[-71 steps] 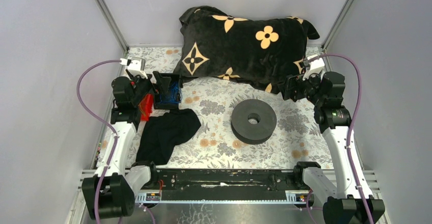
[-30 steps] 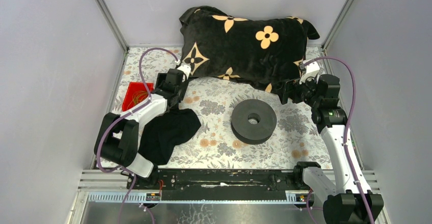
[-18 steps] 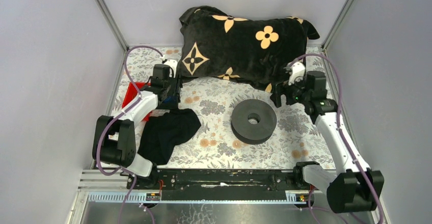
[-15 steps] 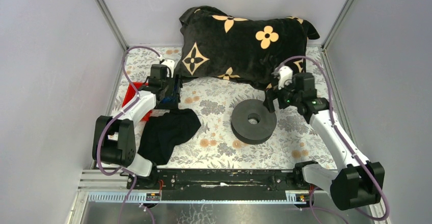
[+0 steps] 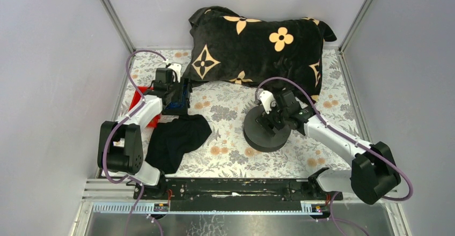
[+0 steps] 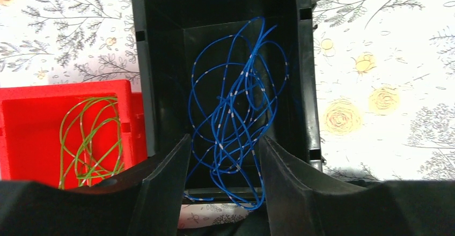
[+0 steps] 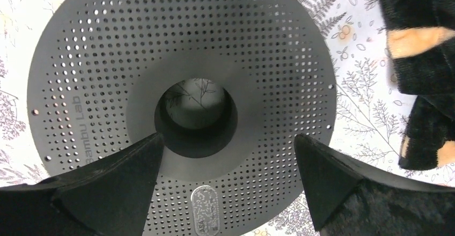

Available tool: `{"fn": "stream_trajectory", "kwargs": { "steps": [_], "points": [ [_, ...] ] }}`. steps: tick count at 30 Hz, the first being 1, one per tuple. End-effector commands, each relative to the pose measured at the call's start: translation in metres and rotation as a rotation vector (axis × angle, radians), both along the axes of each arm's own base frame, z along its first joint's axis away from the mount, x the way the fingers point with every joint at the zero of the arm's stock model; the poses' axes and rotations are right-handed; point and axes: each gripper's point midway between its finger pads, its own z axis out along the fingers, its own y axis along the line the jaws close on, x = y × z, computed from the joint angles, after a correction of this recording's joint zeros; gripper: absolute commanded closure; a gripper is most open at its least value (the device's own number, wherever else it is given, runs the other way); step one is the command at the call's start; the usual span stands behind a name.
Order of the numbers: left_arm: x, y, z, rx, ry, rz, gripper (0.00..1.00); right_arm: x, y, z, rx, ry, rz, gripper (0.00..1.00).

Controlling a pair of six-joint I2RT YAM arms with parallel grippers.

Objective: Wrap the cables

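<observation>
now your left gripper (image 6: 224,139) hangs parted and empty just above the tangled thin blue cables (image 6: 230,102) in the black plastic bin (image 6: 161,43), your right gripper (image 7: 228,137) spread wide over the black perforated spool (image 7: 268,48).

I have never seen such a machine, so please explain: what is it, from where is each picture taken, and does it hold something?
These are two robot arms bolted at the near edge of a table. The wide picture comes from a camera above and behind them; the other two come from a camera on each wrist. On the flowered table lie a black spool, a black cloth, a patterned cushion, a black box with thin blue cables and a red box with yellow-green wires. The left gripper hangs open over the cables, the right gripper open over the spool. Neither holds anything.
</observation>
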Motion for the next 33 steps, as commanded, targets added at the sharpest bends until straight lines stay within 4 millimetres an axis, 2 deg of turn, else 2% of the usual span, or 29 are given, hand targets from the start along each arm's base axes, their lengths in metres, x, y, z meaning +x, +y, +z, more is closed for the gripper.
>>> {"fn": "stream_trajectory", "kwargs": {
  "steps": [1, 6, 12, 16, 19, 25, 30, 33],
  "points": [
    [0.007, -0.011, 0.017, -0.065, -0.04, -0.044, 0.41, 0.012, 0.004, -0.003, -0.091, -0.092, 0.035, 0.01],
    [0.006, -0.022, 0.028, -0.125, -0.073, -0.094, 0.28, 0.002, 0.02, -0.012, -0.131, -0.09, 0.108, 0.01],
    [0.01, -0.023, 0.042, -0.151, -0.113, -0.126, 0.14, -0.03, 0.057, -0.014, -0.098, -0.047, 0.257, 0.01],
    [0.014, -0.033, 0.051, -0.177, -0.133, -0.186, 0.09, -0.048, 0.086, -0.007, -0.036, -0.023, 0.351, 0.01],
    [0.017, -0.045, 0.057, -0.225, -0.137, -0.232, 0.09, -0.045, 0.097, 0.009, 0.013, -0.044, 0.361, 0.01],
    [0.028, -0.057, 0.052, -0.251, -0.116, -0.247, 0.19, -0.035, 0.092, 0.052, 0.04, -0.188, 0.359, 0.01],
    [0.039, -0.056, 0.045, -0.214, -0.098, -0.204, 0.34, -0.03, 0.073, 0.066, 0.078, -0.226, 0.312, 0.01],
    [0.038, -0.05, 0.04, -0.197, -0.066, -0.162, 0.36, -0.027, 0.063, 0.068, 0.131, -0.212, 0.265, 0.01]
  ]
}}
